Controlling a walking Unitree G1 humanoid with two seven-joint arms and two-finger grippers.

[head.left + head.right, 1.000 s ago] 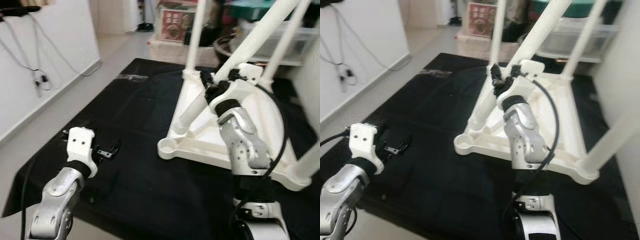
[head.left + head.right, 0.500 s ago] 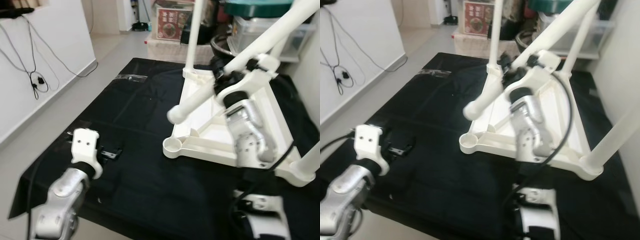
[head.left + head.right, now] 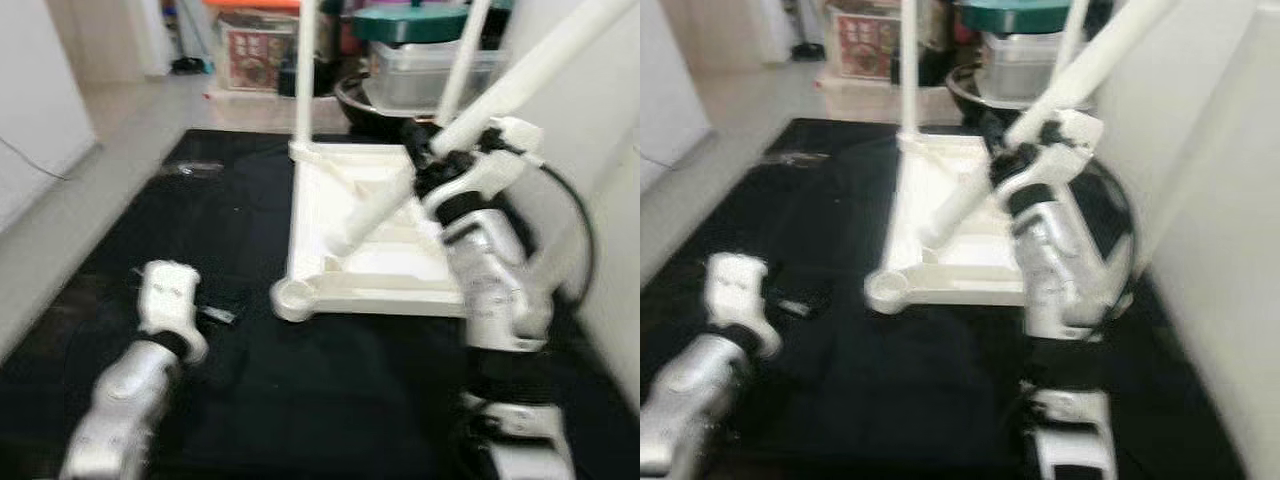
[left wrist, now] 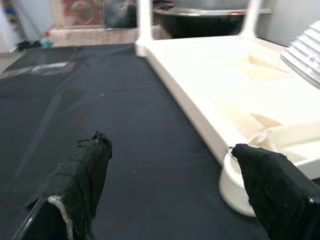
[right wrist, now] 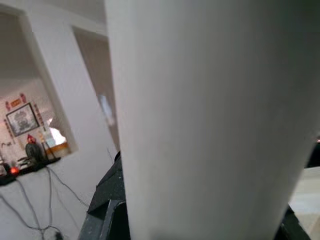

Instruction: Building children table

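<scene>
Nearest, the left gripper (image 4: 170, 185) is held low over the black mat (image 3: 240, 250), its two black fingers (image 4: 80, 175) spread wide apart with nothing between them. Just beyond it, the white table top (image 3: 360, 265) is laid upside down on the mat, an empty round socket (image 3: 292, 297) at its near corner. Farther on, a loose white table leg (image 3: 480, 110) is clamped slantwise in the right gripper (image 3: 435, 165) above the top. Upright legs (image 3: 303, 70) are seen at the far corners, with storage boxes (image 3: 430, 70) behind.
</scene>
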